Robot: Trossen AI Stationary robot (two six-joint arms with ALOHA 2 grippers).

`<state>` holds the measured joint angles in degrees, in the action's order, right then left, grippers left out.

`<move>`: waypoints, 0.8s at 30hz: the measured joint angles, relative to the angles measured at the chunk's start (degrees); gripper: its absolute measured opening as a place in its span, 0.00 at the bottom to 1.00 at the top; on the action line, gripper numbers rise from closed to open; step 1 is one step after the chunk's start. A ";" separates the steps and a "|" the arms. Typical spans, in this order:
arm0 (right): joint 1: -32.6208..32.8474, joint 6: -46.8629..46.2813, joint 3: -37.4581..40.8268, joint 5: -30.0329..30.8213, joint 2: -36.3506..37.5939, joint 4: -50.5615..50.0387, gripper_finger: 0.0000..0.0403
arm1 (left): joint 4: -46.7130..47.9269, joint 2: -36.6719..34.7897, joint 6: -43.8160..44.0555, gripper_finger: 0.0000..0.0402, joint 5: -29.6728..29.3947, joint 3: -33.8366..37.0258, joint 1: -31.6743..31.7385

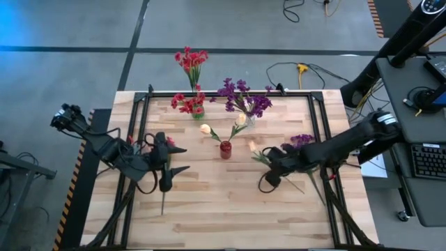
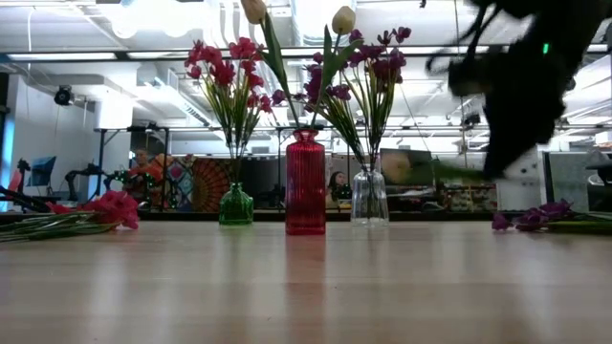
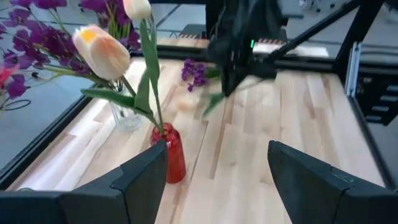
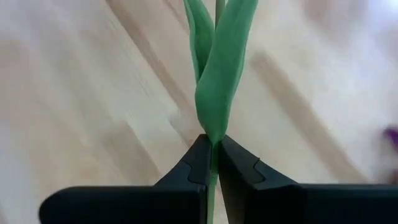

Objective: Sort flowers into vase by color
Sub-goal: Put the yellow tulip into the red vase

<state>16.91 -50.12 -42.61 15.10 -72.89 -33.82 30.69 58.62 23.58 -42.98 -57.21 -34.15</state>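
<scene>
Right gripper (image 4: 214, 163) pinched on thin green stem with long soft leaves (image 4: 219, 74), centre-right of high view. Light, floppy, slippery; best held low on stem. Left gripper (image 3: 214, 171) open, lower left.

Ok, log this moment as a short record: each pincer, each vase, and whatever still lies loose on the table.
right pincer: shut on a green flower stem
left pincer: open, empty, facing the red vase
red vase: two cream-yellow tulips
green vase: red flowers
clear vase: purple flowers
loose on table: purple sprig, red sprig
</scene>
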 joint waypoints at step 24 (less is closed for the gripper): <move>3.68 61.03 16.54 2.53 5.55 95.04 0.03 | 7.80 7.76 5.58 0.64 -0.03 0.07 0.02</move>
<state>20.60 10.91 -26.07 17.63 -67.34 61.22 38.48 66.37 29.15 -43.01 -57.14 -34.14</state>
